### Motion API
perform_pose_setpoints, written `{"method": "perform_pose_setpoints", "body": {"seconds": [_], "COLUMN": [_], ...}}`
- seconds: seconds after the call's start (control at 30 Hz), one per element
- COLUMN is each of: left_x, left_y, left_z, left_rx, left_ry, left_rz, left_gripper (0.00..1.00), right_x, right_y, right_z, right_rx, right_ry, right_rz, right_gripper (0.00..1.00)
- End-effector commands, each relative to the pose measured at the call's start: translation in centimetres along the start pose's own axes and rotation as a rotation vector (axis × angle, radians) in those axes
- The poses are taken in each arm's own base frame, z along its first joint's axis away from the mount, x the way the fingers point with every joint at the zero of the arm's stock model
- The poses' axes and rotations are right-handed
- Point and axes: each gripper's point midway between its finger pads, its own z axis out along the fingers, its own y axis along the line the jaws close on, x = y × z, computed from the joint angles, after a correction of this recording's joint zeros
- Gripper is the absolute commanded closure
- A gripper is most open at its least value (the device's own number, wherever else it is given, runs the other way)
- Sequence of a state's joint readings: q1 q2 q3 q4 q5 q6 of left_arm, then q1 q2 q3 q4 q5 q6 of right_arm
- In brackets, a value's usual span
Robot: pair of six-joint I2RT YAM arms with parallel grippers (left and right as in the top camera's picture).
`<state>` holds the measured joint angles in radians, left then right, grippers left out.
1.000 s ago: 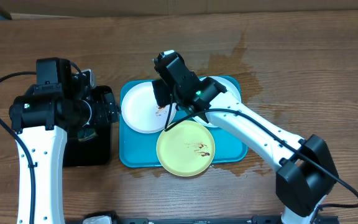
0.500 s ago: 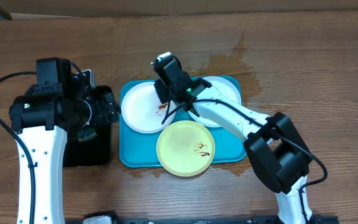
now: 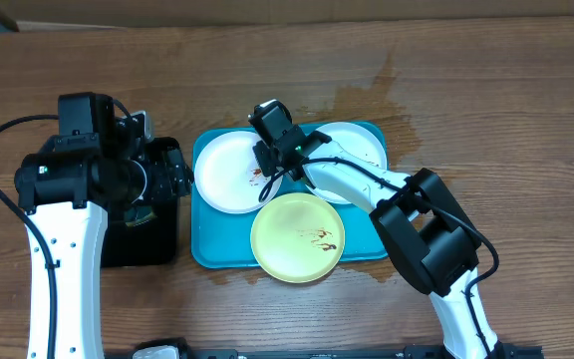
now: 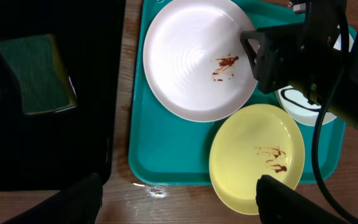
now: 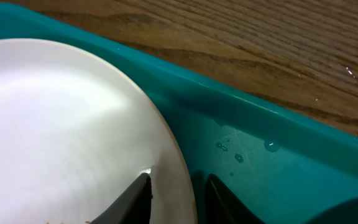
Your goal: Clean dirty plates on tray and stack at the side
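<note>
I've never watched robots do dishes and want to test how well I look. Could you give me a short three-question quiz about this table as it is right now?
1. True or false: the sponge lies on the turquoise tray.
2. The right claw has a finger on either side of the rim of: A the left white plate; B the right white plate; C the sponge.
3. Which plate juts out past the turquoise tray's rim?

Key: 1 false, it lies on the black tray. 2 A. 3 the yellow-green plate.
</note>
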<state>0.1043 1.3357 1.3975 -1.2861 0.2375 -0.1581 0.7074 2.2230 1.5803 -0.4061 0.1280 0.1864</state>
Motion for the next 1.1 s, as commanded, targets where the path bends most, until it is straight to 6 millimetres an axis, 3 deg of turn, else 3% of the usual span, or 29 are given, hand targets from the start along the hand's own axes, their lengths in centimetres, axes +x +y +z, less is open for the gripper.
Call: {"method": "perform_pose_setpoints", "body": {"seconds": [0.0, 0.13, 0.3, 0.4, 0.53, 0.63, 0.7, 0.77, 0.9, 1.07], "left_x": [0.1, 0.0, 0.0, 0.0, 0.0, 0.1, 0.1, 0.1, 0.1, 0.2], "left_y": [0.2, 0.2, 0.2, 0.2, 0.2, 0.2, 0.2, 0.2, 0.2, 0.2], "left_z": [0.3, 0.3, 0.3, 0.3, 0.3, 0.3, 0.3, 0.3, 0.3, 0.3], "left_rx": [-0.010, -0.010, -0.010, -0.010, -0.010, -0.010, -0.010, -0.010, -0.010, -0.010], "left_ry": [0.009, 0.009, 0.008, 0.008, 0.008, 0.009, 0.010, 0.011, 0.012, 0.013], "left_rz": [-0.017, -0.017, -0.017, -0.017, -0.016, -0.017, -0.017, -0.017, -0.018, -0.018], "left_gripper": [0.19, 0.18, 0.18, 0.17, 0.17, 0.17, 0.17, 0.17, 0.16, 0.16], "right_x": [0.5, 0.0, -3.2, -4.9, -4.7, -2.7, -0.4, 1.5, 3.4, 6.1], "right_y": [-0.3, -0.3, -0.8, -2.0, -3.2, -3.8, -4.8, -5.3, -4.9, -2.6], "right_z": [0.5, 0.4, -2.9, -6.3, -8.7, -9.2, -9.4, -9.7, -10.2, -11.1], "right_rx": [0.004, 0.005, 0.001, -0.003, -0.075, -0.151, -0.091, -0.014, 0.049, 0.132], "right_ry": [0.011, -0.002, -0.058, -0.088, -0.018, 0.151, 0.262, 0.330, 0.397, 0.477], "right_rz": [0.006, 0.008, 0.125, 0.330, 0.612, 0.953, 1.176, 1.291, 1.326, 1.305], "right_gripper": [0.79, 0.96, 0.96, 0.96, 0.96, 0.96, 0.96, 0.96, 0.96, 0.96]}}
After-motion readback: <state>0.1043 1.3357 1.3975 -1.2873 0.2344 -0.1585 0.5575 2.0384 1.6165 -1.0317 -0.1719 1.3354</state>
